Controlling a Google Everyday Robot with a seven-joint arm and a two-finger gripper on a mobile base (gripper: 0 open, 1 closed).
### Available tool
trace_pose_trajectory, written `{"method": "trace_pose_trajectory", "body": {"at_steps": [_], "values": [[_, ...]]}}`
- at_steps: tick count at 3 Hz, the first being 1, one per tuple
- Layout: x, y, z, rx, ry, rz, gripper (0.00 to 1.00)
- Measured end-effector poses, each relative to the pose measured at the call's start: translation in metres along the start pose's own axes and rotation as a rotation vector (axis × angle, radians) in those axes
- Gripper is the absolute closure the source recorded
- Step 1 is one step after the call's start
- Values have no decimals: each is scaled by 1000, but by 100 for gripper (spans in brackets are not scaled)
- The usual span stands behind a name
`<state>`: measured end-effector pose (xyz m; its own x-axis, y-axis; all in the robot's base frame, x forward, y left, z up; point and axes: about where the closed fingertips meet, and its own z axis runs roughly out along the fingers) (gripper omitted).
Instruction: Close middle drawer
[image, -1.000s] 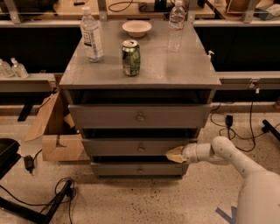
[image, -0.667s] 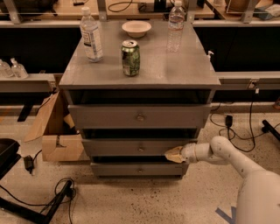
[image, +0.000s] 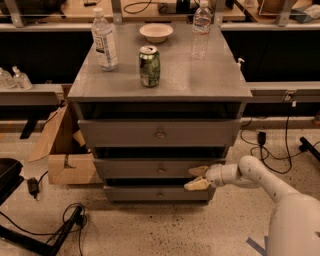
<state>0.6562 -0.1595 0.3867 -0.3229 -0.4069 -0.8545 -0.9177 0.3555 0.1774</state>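
The middle drawer (image: 145, 169) is the grey front with a small round knob (image: 161, 170), second of three in the grey cabinet. It stands slightly out, with a dark gap above it. My gripper (image: 197, 178) is at the right end of this front, at its lower edge, reaching in from the right on the white arm (image: 250, 175). Its tan fingers (image: 199, 171) are spread one above the other and hold nothing. The upper finger lies against the drawer front.
The top drawer (image: 125, 133) and bottom drawer (image: 135, 193) also stand slightly out. On the cabinet top are a green can (image: 149, 66), two water bottles (image: 105, 40) (image: 201, 30) and a bowl (image: 156, 32). A cardboard box (image: 65, 155) stands at the left; cables (image: 70, 220) lie on the floor.
My gripper has opened wider at the middle drawer front. Nothing else has visibly moved.
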Motion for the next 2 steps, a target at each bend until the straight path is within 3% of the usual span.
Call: {"method": "trace_pose_trajectory", "body": {"at_steps": [1, 2], "values": [[5, 11, 1, -5, 6, 7, 47], [20, 42, -19, 9, 39, 9, 71]]}}
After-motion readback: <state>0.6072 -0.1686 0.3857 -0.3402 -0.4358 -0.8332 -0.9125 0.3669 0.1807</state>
